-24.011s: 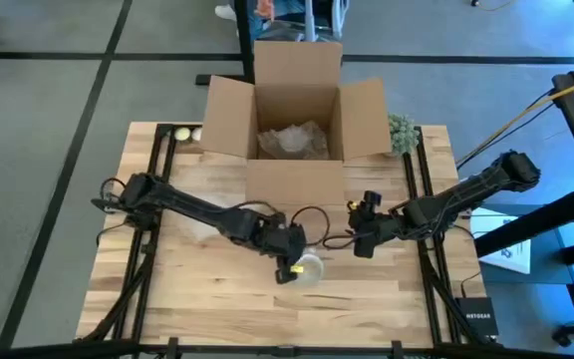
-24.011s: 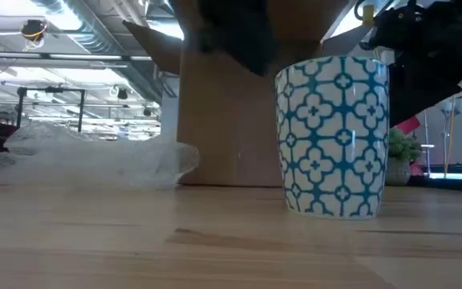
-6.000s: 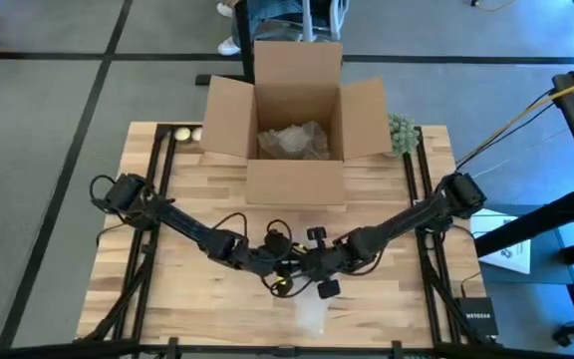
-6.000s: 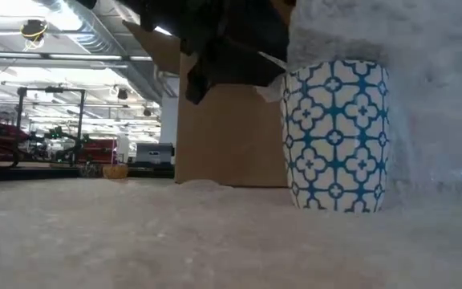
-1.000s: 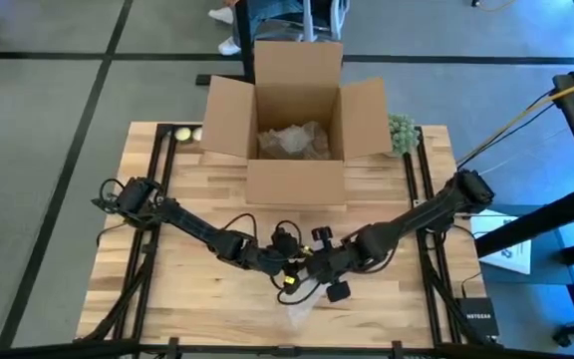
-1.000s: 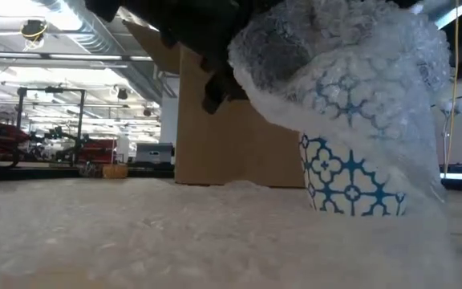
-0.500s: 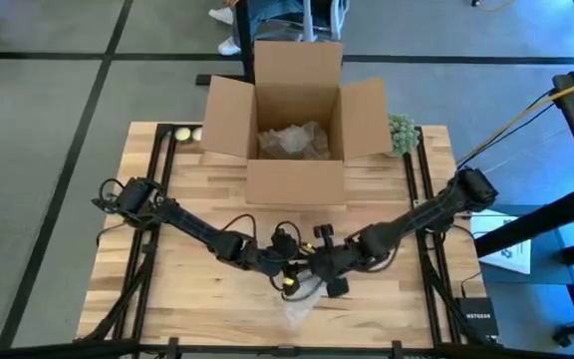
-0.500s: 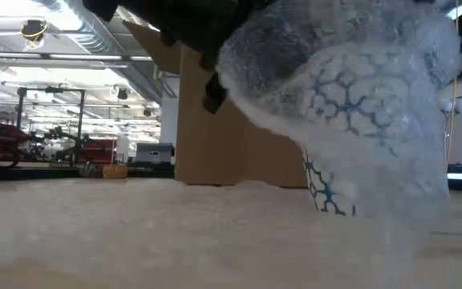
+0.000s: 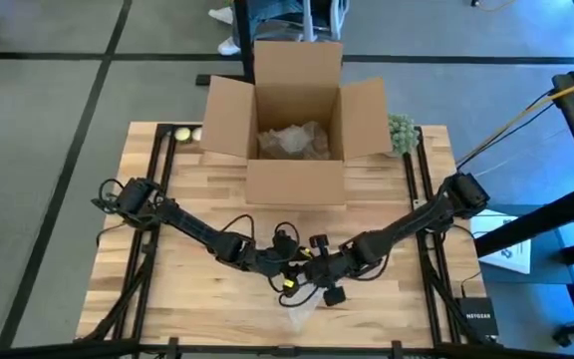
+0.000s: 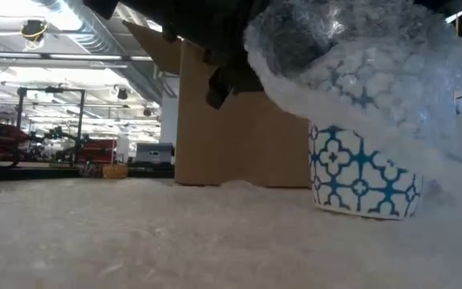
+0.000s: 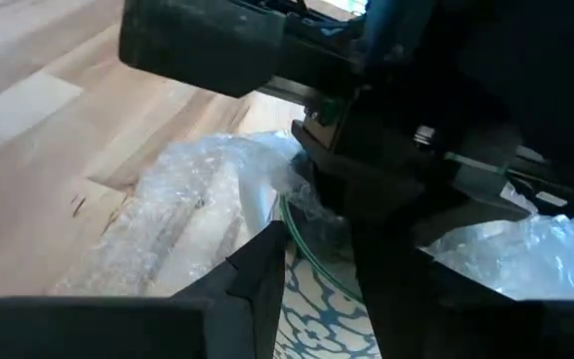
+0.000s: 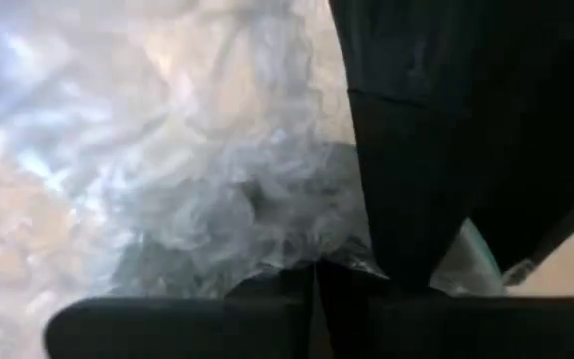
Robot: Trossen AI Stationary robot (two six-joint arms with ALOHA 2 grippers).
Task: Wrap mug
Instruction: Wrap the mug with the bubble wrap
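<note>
Since half a second ago the bubble wrap (image 10: 359, 56) has lifted off the mug's lower body, baring more of the teal pattern, and the mug (image 10: 363, 172) now leans a little instead of standing hidden.

It sits near the table's front middle, its upper half and mouth under the wrap, which also spreads across the tabletop (image 9: 197, 279) toward the front edge.

Both arms reach low and inward from the table's sides and meet over the mug. The left gripper (image 9: 285, 267) and the right gripper (image 9: 319, 276) are just beside each other there. I cannot tell whether either pair of fingers is apart or pinched on the wrap.

Behind, the open cardboard box (image 9: 297, 110) stands well apart, with bare wood between; the table's left and right flanks are free too.
</note>
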